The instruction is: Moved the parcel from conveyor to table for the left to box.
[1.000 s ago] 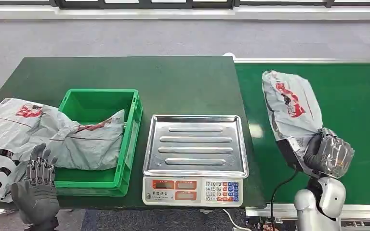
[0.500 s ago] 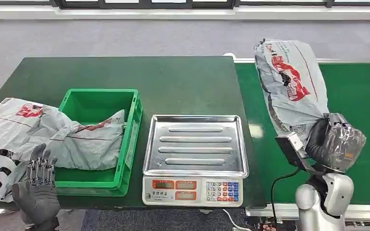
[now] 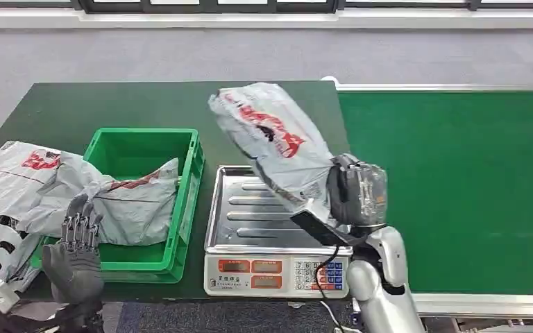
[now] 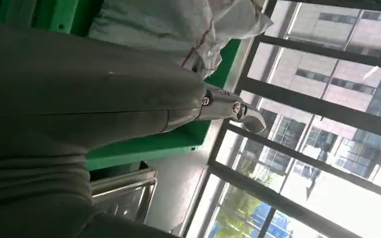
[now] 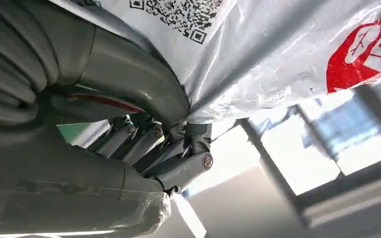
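Right hand [image 3: 356, 196] is clamped on the near end of the grey parcel [image 3: 274, 139], and the bag hangs in the air in the centre of the frame, tilting up toward the upper left, above the steel tray of the scale [image 3: 281, 246]. The right wrist view confirms it: fingers [image 5: 178, 158] pinching the plastic, with the printed label and red logo stretched taut above them.

This reads as the carry leg, with the parcel off the conveyor [image 3: 458, 187] on the right and not yet set down. Next comes a controlled lowering onto the scale and a release.

Left hand [image 3: 75, 257] waits at the lower left, fingers apart and holding nothing, just in front of the green crate [image 3: 187, 194], which has another bag in it.
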